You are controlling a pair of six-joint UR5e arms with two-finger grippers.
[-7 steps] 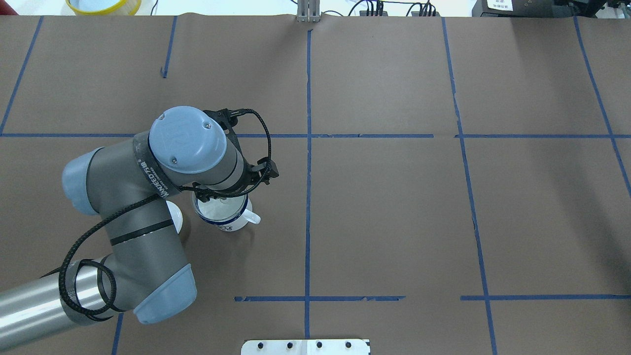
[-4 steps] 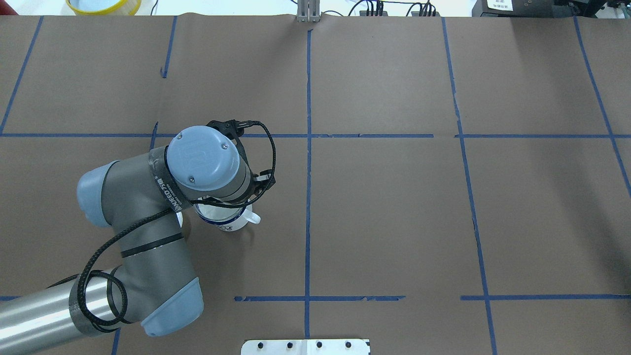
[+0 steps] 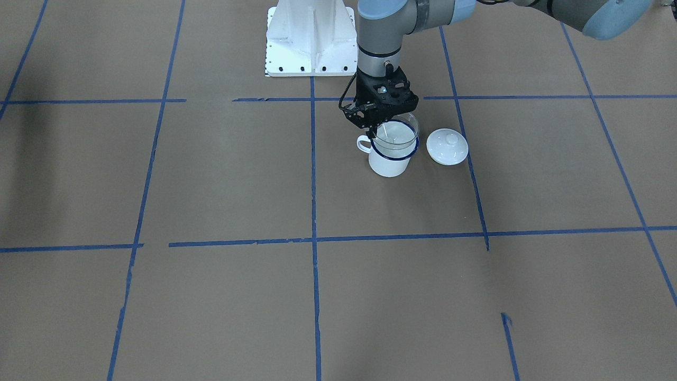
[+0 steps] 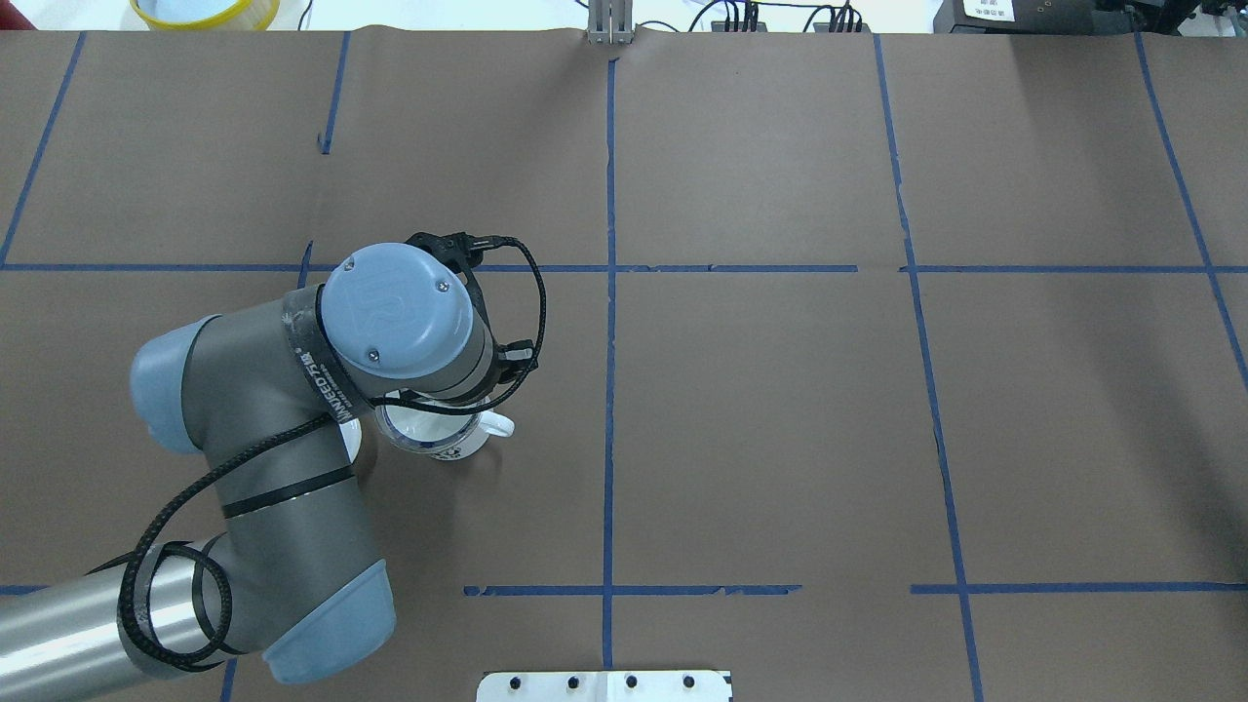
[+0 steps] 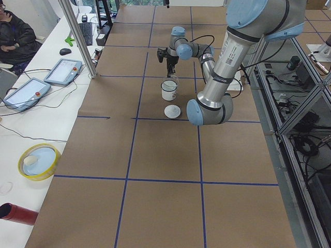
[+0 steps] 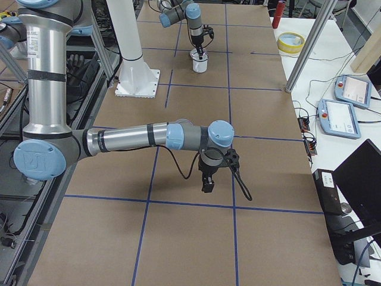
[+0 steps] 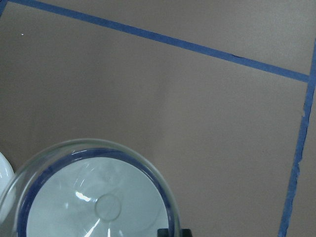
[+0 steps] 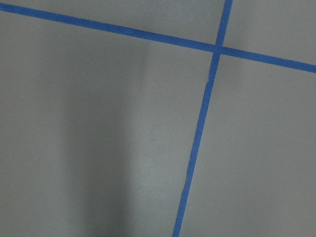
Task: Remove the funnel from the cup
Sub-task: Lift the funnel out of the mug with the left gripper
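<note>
One rim pinch: left gripper [image 3: 376, 126] clamps the clear funnel [image 3: 399, 132] by its exposed lip above the enamel mug [image 3: 390, 164]; right gripper [image 6: 206, 188] is empty, open or shut cannot be told

Clear funnel [image 3: 401, 133], white cup [image 3: 390, 165] with dark blue rim, white lid [image 3: 447, 146], brown table [image 3: 211, 174] gridded blue.

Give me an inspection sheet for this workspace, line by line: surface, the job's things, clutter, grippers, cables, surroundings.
Surface: table covered in brown paper with blue tape lines.
Job's things: clear funnel sits in the white cup.
Clutter: white lid beside the cup, apart from it.
Grippers: left gripper at the funnel's rim, closed on it; right gripper hangs over bare table, open or shut unclear.
Cables: black cable loops off the left wrist.
Surroundings: yellow bowl and tablets on a side bench; a person seated beyond.
</note>
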